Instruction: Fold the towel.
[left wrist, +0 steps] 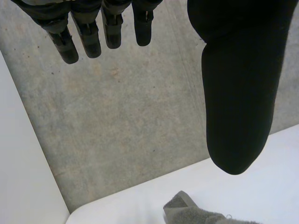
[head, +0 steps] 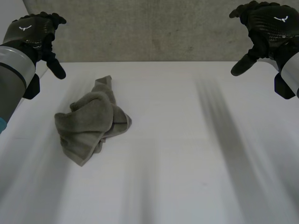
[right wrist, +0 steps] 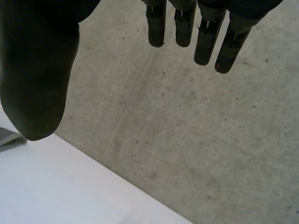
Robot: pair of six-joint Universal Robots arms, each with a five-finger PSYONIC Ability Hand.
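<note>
Grey towel (head: 91, 122) lies crumpled in a heap on the white table (head: 196, 168), toward the left arm's side, so you have nothing folded yet. Your left robot hand (head: 36, 31) and right robot hand (head: 267, 24) hover well apart from it, fingers relaxed and empty. Spreading it flat and every fold are left.

The left hand (head: 35, 30) is seen raised in the upper left of the head view, carried by the grey left arm (head: 13, 77) that enters at the left edge. The right hand (head: 267, 24) is raised in the upper right, on the right arm (head: 288, 70) at the right edge. The hands are set well apart. In the left wrist view the fingers (left wrist: 88, 39) are shown straight, with the thumb (left wrist: 238, 93) held away from them. The right hand's fingers (right wrist: 205, 39) and thumb (right wrist: 37, 74) are posed alike, and nothing is grasped.
</note>
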